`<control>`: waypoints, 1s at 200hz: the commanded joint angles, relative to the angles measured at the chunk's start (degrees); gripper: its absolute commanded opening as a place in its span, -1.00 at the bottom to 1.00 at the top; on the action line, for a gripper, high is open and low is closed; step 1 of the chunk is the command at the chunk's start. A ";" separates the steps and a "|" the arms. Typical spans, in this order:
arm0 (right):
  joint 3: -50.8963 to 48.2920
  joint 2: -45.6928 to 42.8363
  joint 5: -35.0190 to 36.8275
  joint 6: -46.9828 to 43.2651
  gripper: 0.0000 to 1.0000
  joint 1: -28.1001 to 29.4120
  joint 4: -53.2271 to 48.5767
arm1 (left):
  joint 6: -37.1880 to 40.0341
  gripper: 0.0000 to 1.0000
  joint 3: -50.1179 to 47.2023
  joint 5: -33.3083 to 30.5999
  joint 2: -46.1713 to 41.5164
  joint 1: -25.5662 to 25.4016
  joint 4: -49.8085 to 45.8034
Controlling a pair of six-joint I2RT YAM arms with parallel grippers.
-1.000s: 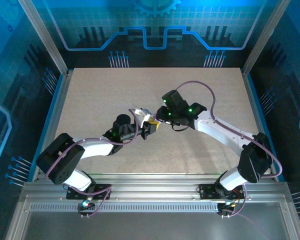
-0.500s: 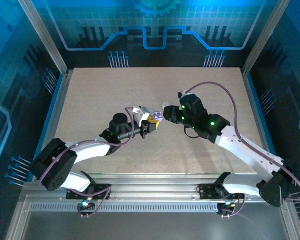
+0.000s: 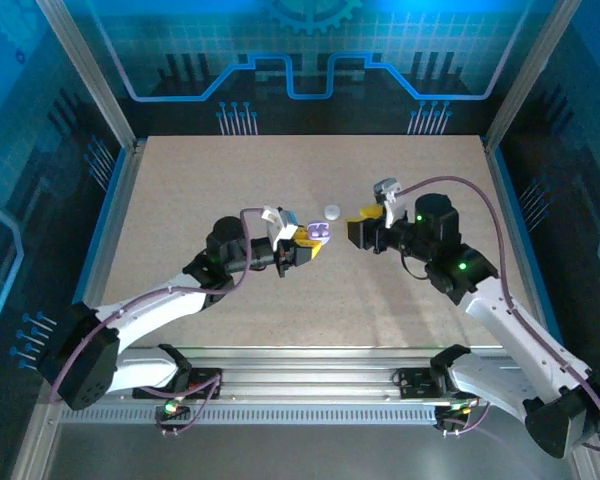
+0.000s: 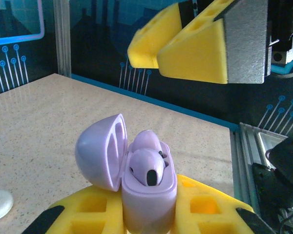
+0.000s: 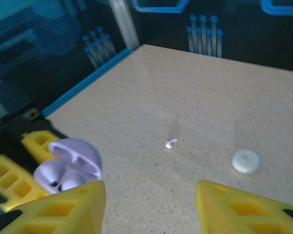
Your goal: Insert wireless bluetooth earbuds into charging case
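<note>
- Firmly grips lavender charging case (image 4: 147, 195) with left gripper (image 3: 302, 245) jaws, lid open, lavender earbud (image 4: 146, 168) inside.
- Holds right gripper (image 5: 151, 202) jaws spread, empty.
- Leaves whitish earbud (image 5: 171, 144) on table (image 3: 200, 190).

Your scene holds one open lavender plastic charging case (image 4: 149, 202), at least one pale lavender glossy earbud (image 4: 145, 168), one tiny whitish earbud (image 5: 171, 143), and one round white pebble-like piece (image 5: 245, 161).

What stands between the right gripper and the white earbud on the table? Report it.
Nothing visible. In the right wrist view, bare table lies between the open right gripper and the white earbud. The round piece sits off to the right, the case to the left.
</note>
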 commanded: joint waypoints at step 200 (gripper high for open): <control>9.24 12.49 -28.47 -38.22 0.40 -0.30 -12.09 | 7.04 -0.75 1.96 6.36 -6.78 -0.23 -6.91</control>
